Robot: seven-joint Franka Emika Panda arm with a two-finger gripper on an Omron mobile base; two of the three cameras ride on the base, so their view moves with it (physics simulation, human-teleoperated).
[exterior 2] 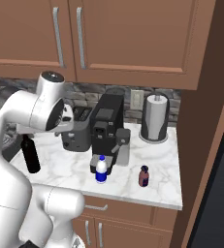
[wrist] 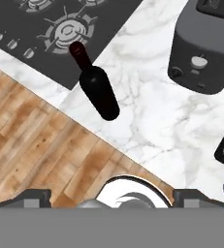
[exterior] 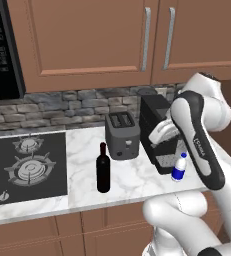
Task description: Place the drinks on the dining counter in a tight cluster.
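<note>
The three drinks stand upright on a marble counter beside a stove. The tall black wine bottle is near the counter's front edge, next to the stove. The small white bottle with a blue label stands in front of the coffee machine. The tiny reddish-brown bottle is to its right. My gripper is open and empty, high over the counter's front edge, with the wine bottle ahead and to the left in the hand view. The dining counter is out of view.
A grey toaster and a black coffee machine stand at the back. A paper towel roll is at the right. The stove lies left. Cabinets hang overhead, and wooden floor lies below the edge.
</note>
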